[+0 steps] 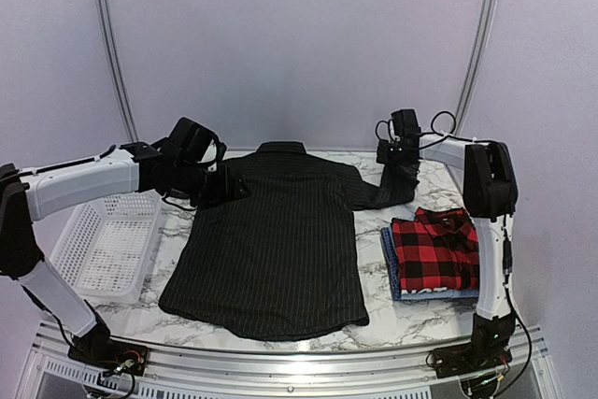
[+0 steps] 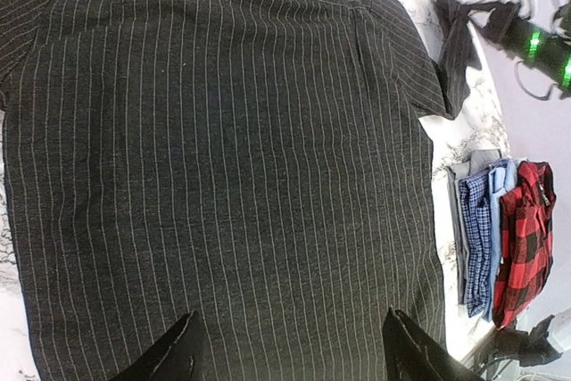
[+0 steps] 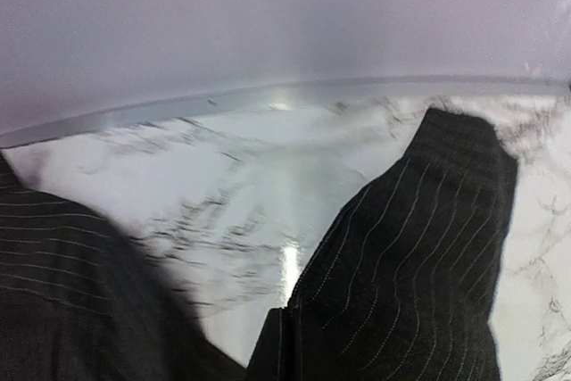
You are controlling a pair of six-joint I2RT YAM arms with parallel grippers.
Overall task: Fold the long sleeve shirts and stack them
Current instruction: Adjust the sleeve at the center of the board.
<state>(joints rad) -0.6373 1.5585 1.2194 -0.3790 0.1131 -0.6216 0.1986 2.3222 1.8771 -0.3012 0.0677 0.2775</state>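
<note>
Top view: black shirt (image 1: 271, 249) flat on bench (image 1: 392, 320); right pincer (image 1: 400, 154) clenched on its sleeve (image 1: 388, 189); left pincer (image 1: 224, 184) at opposite shoulder.
Left wrist: left pincer released, black shirt beneath; plaid shirt (image 2: 526, 238) atop blue shirt (image 2: 477, 238), 1 stack.
Right wrist: sleeve raised off bench.

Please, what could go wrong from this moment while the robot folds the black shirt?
1. The right gripper pinches only the sleeve of the black pinstriped shirt; the cloth may slip out during the fold.
2. The left gripper is open over the shirt, not gripping it, so a pull could drag and wrinkle it.
3. The raised sleeve hangs near the red plaid shirt and could disturb that stack.
</note>
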